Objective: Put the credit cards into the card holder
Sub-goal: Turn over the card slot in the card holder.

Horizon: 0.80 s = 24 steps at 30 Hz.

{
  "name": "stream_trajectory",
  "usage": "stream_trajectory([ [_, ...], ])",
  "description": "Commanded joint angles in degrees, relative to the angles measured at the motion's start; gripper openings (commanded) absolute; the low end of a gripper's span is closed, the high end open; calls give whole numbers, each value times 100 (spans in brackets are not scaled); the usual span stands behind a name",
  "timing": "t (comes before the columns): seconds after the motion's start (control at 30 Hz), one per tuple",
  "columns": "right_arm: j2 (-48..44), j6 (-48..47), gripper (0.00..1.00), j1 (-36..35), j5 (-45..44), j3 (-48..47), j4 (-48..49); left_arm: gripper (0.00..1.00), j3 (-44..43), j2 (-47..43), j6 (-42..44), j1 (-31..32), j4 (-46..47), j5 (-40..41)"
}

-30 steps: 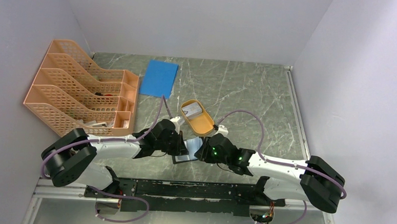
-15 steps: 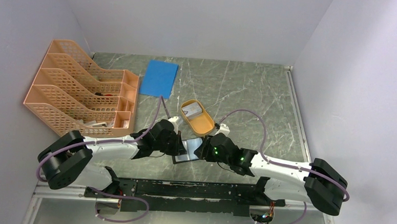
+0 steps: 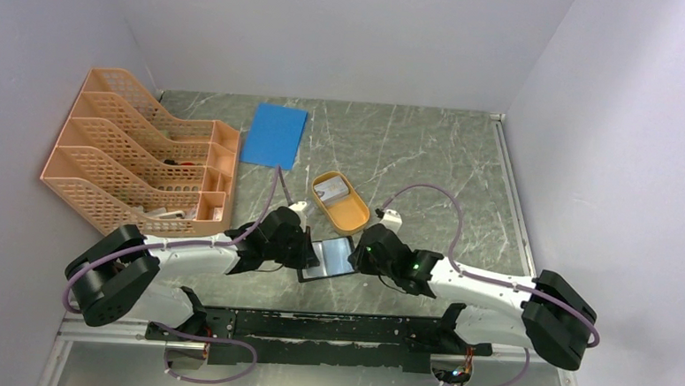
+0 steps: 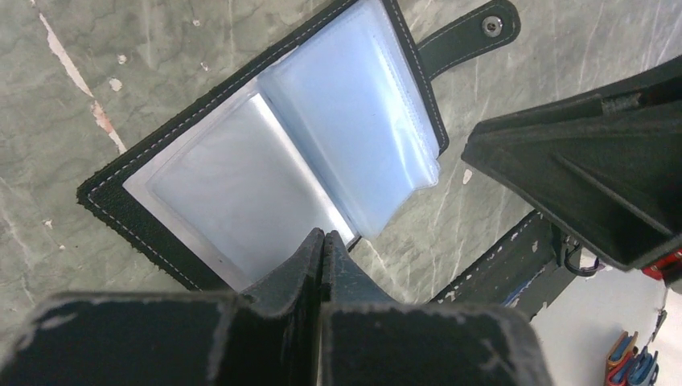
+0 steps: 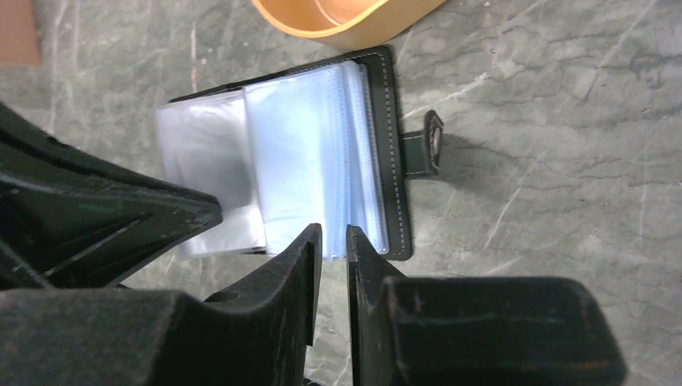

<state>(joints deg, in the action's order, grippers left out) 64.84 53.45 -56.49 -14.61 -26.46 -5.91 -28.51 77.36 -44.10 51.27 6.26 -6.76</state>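
The card holder [image 3: 334, 256] lies open on the table between my arms, black with clear bluish pockets [image 5: 314, 161] and a snap strap [image 5: 430, 145]. An empty clear pocket [image 4: 225, 185] lies on its left page. My left gripper [image 4: 323, 235] is shut, with its tips at this pocket's near edge. My right gripper [image 5: 330, 235] stands at the near edge of the pocket stack, its jaws a narrow gap apart; I cannot tell whether a pocket sits between them. A credit card [image 3: 328, 190] lies in the orange dish [image 3: 355, 218].
The orange dish stands just behind the holder. A blue flat sheet [image 3: 274, 135] lies farther back. An orange mesh file rack [image 3: 137, 160] fills the left side. Both arms [image 3: 194, 254] [image 3: 476, 280] reach in low from the near edge.
My right gripper has drawn back to the right, uncovering more of the holder, and its jaws have narrowed. The left gripper and the holder have stayed put.
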Motion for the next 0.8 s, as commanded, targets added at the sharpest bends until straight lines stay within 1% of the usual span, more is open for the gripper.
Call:
stream_trajectory([
  [0.0,262,-143,21,133,-20,-150,-145,5,60,-25,137,15,-135,196],
  [0.17,481,-274,20,183,193,-168,-35,5,90,5,150,16,-125,211],
  [0.77,858,-398,30,189,540,-161,248,5,143,33,136,8,-30,176],
])
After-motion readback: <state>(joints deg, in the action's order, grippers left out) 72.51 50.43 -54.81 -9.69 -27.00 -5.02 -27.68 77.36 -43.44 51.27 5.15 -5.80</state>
